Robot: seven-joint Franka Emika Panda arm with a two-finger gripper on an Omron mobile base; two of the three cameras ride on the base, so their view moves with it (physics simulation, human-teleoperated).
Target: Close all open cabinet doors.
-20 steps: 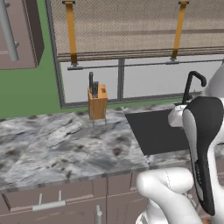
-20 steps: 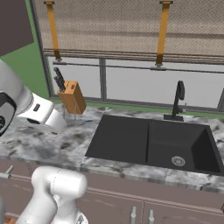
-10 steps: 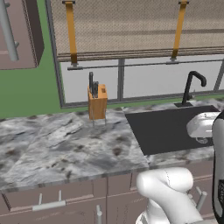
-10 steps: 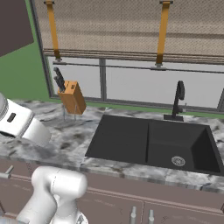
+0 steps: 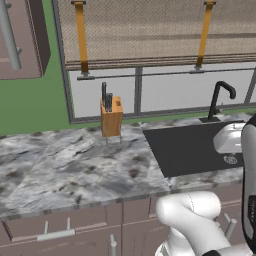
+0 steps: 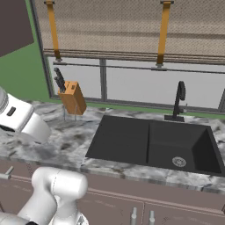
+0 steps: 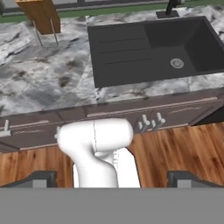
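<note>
An upper cabinet door (image 5: 20, 50), mauve-brown with a long silver bar handle (image 5: 10, 35), hangs at the top left of the left base view; I cannot tell whether it stands ajar. The same cabinet's dark face (image 6: 13, 26) shows in the right base view. Lower cabinet doors (image 7: 175, 114) under the sink lie flush, their vertical handles (image 7: 149, 122) side by side. My gripper (image 7: 112, 179) looks down on the counter front from high above. It is open, its dark fingertips (image 7: 41, 178) far apart with nothing held.
A black sink (image 6: 149, 140) with a black faucet (image 6: 179, 99) is set in the marble counter (image 5: 65, 170). A wooden knife block (image 5: 111, 117) stands by the window. Drawer fronts (image 5: 55, 227) run below the counter. Wood floor (image 7: 183, 153) lies in front.
The arm has swung away from the middle: toward the right edge in the left base view, left and lower in the right base view. The scene itself has not shifted.
</note>
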